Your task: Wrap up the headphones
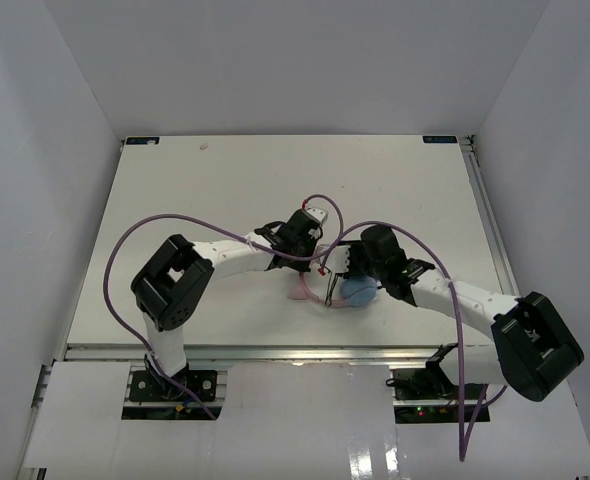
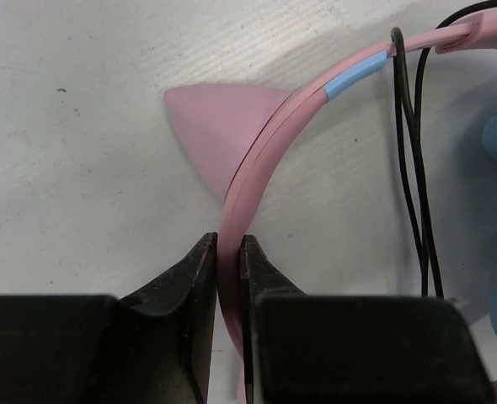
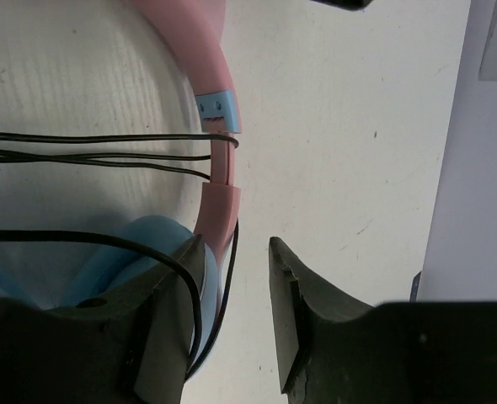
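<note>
The headphones lie mid-table, with a light-blue ear cup and a pink headband that carries a cat-ear point. My left gripper is shut on the headband, which is pinched between its black fingers. The thin black cord crosses the headband in several strands. My right gripper is open. Its left finger is above the ear cup and the pink arm, and its right finger stands apart over bare table. A strand of cord runs between the jaws.
Purple arm cables loop over the table to the left and across the middle. White walls enclose the table on three sides. An aluminium rail runs along the right edge.
</note>
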Tool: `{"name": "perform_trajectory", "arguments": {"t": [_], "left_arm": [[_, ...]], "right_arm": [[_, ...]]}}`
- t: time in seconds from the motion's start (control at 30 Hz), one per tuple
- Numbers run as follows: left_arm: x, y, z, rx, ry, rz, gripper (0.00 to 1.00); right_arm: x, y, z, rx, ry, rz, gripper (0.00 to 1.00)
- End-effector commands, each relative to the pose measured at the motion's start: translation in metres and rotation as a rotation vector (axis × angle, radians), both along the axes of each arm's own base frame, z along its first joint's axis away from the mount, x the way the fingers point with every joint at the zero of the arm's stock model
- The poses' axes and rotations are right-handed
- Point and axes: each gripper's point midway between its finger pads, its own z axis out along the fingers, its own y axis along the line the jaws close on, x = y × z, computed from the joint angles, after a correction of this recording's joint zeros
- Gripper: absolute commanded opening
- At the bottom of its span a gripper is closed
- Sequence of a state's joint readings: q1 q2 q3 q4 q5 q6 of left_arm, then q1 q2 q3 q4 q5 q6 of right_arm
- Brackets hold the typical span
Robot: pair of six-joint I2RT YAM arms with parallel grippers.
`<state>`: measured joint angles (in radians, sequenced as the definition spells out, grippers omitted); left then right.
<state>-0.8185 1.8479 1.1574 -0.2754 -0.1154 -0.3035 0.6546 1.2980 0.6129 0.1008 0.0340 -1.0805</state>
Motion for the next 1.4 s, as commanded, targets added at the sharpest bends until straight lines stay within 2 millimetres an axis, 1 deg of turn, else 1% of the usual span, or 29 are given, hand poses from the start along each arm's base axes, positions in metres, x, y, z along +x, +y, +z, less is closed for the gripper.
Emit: {"name": "perform_trajectory", "arguments": {"t": [0.0, 0.13, 0.23, 0.3, 0.4, 0.57, 0.67, 0.7, 0.87, 1.17, 1.37], "left_arm": [[-0.007, -0.002, 0.025, -0.050, -0.034, -0.022, 0.00], [-0.006, 0.001, 0.025, -0.051, -0.040, -0.009, 0.00], [-0.005, 0.002, 0.023, -0.049, -0.039, 0.005, 0.00], [-0.003, 0.007, 0.022, -0.044, -0.038, 0.029, 0.00], [-0.001, 0.016, 0.021, -0.041, -0.031, 0.067, 0.00], [0.002, 0.024, 0.025, -0.059, -0.026, 0.096, 0.00], [0.004, 0.026, 0.028, -0.067, -0.030, 0.100, 0.00], [0.004, 0.027, 0.030, -0.070, -0.031, 0.099, 0.00], [0.004, 0.026, 0.032, -0.077, -0.029, 0.094, 0.00], [-0.001, 0.025, 0.032, -0.083, -0.019, 0.065, 0.00], [-0.002, 0.024, 0.033, -0.087, -0.016, 0.056, 0.00]], "right_arm": [[0.025, 0.003, 0.018, 0.059, -0.056, -0.041, 0.49], [0.032, 0.000, 0.024, 0.077, -0.065, -0.060, 0.57], [0.034, -0.002, 0.024, 0.074, -0.066, -0.069, 0.63], [0.037, -0.006, 0.026, 0.078, -0.068, -0.084, 0.67], [0.039, -0.008, 0.029, 0.093, -0.067, -0.090, 0.72], [0.039, -0.012, 0.034, 0.099, -0.069, -0.095, 0.77], [0.041, -0.014, 0.037, 0.104, -0.075, -0.104, 0.78], [0.038, -0.010, 0.037, 0.120, -0.058, -0.081, 0.78], [0.041, -0.010, 0.041, 0.168, -0.023, -0.091, 0.81], [0.055, -0.016, 0.026, 0.204, 0.081, -0.141, 0.86], [0.067, -0.023, 0.016, 0.217, 0.144, -0.177, 0.90]]}}
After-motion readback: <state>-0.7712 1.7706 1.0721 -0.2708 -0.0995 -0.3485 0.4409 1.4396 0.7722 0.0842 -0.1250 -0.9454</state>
